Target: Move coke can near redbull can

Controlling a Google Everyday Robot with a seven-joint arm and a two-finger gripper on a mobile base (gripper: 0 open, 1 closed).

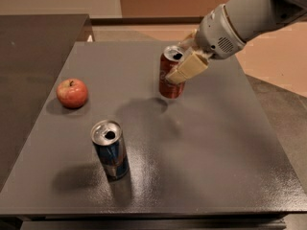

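- Your gripper (176, 67) is clamped on the coke can (167, 84), held above the far part of the table (216, 152).
- The redbull can (111, 152) stands front-left, well apart from it.
- An apple (72, 93) sits at the left.

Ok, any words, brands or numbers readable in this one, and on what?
Short red aluminium coke can: white script, too blurred to read and partly covered by the gripper, whose jaws are shut on it over the far half of the table.
Slim dark blue and silver redbull can: markings too blurred to read.
Round red apple and the grey table: no text.
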